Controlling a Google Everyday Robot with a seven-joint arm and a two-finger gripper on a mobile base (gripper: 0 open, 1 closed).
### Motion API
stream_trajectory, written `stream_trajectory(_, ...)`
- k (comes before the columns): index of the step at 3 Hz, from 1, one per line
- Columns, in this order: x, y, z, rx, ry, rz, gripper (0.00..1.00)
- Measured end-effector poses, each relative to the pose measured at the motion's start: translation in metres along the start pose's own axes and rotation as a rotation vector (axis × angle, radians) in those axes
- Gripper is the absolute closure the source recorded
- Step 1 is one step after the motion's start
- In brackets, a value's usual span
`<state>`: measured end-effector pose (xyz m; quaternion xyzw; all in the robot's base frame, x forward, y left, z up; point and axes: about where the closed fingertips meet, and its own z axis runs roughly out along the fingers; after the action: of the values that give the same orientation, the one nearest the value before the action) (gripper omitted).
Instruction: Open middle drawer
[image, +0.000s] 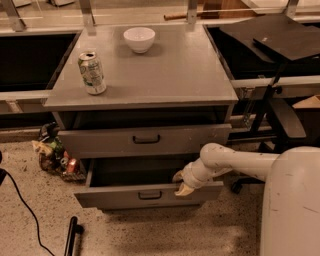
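The middle drawer (115, 196) is a grey metal drawer with a small black bar handle (150, 195). It stands pulled out from the grey cabinet (165, 75), and its dark inside shows. My gripper (180, 183) is at the top edge of the drawer's front, right of the handle, with the white arm (235, 162) reaching in from the right. The top drawer (100, 142), with a taller front and its own handle, sits slightly out above it. The lowest drawer is hidden under the pulled-out one.
A soda can (92, 73) and a white bowl (139, 39) stand on the cabinet top. A heap of small items (55, 152) lies on the floor at the cabinet's left. A black cable (25, 210) and a black bar (71, 235) lie on the floor. A black stand (280, 45) is at the right.
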<state>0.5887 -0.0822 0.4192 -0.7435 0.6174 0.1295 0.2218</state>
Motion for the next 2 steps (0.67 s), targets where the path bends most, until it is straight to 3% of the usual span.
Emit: stream_trajectory(2,0.0,0.0003,0.0001,-0.001,0.0,0.0,0.34)
